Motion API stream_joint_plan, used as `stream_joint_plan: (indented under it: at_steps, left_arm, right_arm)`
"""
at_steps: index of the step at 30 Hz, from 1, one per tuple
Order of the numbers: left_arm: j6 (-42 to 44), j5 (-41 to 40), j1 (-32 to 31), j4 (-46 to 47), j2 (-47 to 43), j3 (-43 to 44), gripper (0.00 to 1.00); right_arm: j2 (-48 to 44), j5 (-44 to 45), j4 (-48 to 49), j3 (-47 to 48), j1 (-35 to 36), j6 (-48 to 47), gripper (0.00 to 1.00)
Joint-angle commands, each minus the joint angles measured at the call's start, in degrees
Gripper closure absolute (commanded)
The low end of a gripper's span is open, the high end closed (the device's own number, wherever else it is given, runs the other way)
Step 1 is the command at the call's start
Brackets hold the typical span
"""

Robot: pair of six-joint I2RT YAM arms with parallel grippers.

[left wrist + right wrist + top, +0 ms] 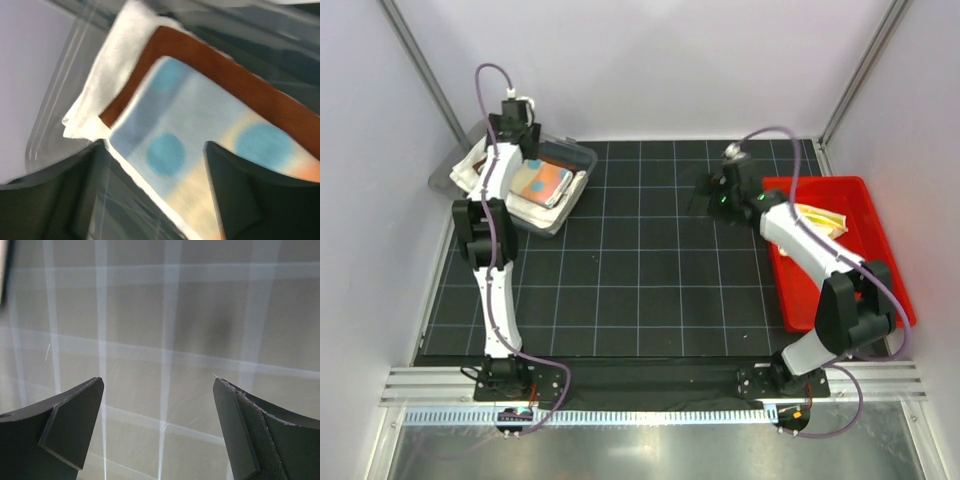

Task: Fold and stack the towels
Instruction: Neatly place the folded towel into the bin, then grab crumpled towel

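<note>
Here, three stacked towels (190,125), one yellow towel (817,218).

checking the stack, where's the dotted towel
Top view, far left: the dotted towel lies atop the rust-brown towel in the clear bin, below the left gripper.

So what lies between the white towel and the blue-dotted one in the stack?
The rust-brown towel; its edge shows between them in the left wrist view.

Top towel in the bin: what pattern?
The towel is pastel-banded with blue dots; left wrist view.
</note>
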Motion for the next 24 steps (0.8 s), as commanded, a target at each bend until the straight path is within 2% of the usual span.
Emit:
stream_joint_plan:
  at_steps: [1, 2, 4, 5, 6, 9, 11, 12, 13, 15, 17, 20, 21, 22, 24]
  left_arm:
    - [-4.6, 0.5, -9.1, -1.4, -15.8, -3.3, 0.05]
    - [-5.8, 1.5, -11.0, -1.9, -17.9, -4.9, 0.01]
    - [-11.5, 6.0, -15.3, -3.4, -22.2, -9.7, 0.00]
    - [-14.5, 12.5, -16.0, -3.5, -26.2, -11.7, 0.01]
    - [-21.6, 17.7, -16.5, -3.5, -27.9, -13.8, 0.00]
    - [-32.1, 32.3, -16.6, -0.8, -33.1, -22.1, 0.00]
    - [-38.2, 36.9, -16.9, -0.7, -36.1, -28.0, 0.00]
    - [-39.7, 43.2, -17.1, 1.7, -37.2, -30.8, 0.01]
    - [-42.8, 44.9, -18.4, 3.0, -38.3, -33.5, 0.00]
    - [-42.6, 45.9, -20.5, 3.2, -41.6, -40.4, 0.00]
    - [-43.5, 45.5, -23.8, 4.6, -44.2, -46.8, 0.00]
    - [-42.6, 44.2, -27.1, 5.1, -47.9, -49.6, 0.01]
    - [-42.4, 43.1, -27.3, 3.6, -48.7, -49.6, 0.00]
    - [-42.3, 39.7, -27.4, 2.9, -50.7, -49.5, 0.00]
    - [-40.0, 36.7, -27.2, 0.6, -52.5, -47.7, 0.00]
  right_arm:
    - [1.9, 18.4, -9.9, 13.3, -10.4, 1.1, 0.00]
    - [2.4, 20.9, -10.4, 14.4, -13.3, 1.4, 0.00]
    - [3.7, 25.4, -12.4, 16.5, -17.4, 3.4, 0.00]
    - [4.3, 26.1, -13.1, 16.9, -21.0, 4.0, 0.00]
    - [4.9, 26.5, -13.7, 17.0, -22.8, 3.9, 0.00]
    - [7.3, 26.1, -14.5, 16.6, -28.2, 2.6, 0.00]
    - [9.2, 24.9, -12.9, 15.6, -31.8, 1.8, 0.00]
    - [10.1, 23.6, -12.5, 15.7, -33.1, 1.7, 0.00]
    - [10.9, 22.9, -13.2, 16.3, -34.0, 1.8, 0.00]
    - [12.5, 21.6, -13.1, 15.9, -36.8, 2.5, 0.00]
    - [13.9, 16.0, -11.2, 14.1, -38.7, 3.7, 0.00]
    - [16.5, 14.8, -11.5, 14.6, -39.5, 3.7, 0.03]
    - [16.7, 13.3, -11.4, 14.8, -39.5, 3.7, 0.08]
    - [16.7, 12.0, -11.0, 15.2, -39.5, 3.7, 0.31]
    - [15.6, 9.9, -11.6, 16.7, -39.5, 3.1, 0.66]
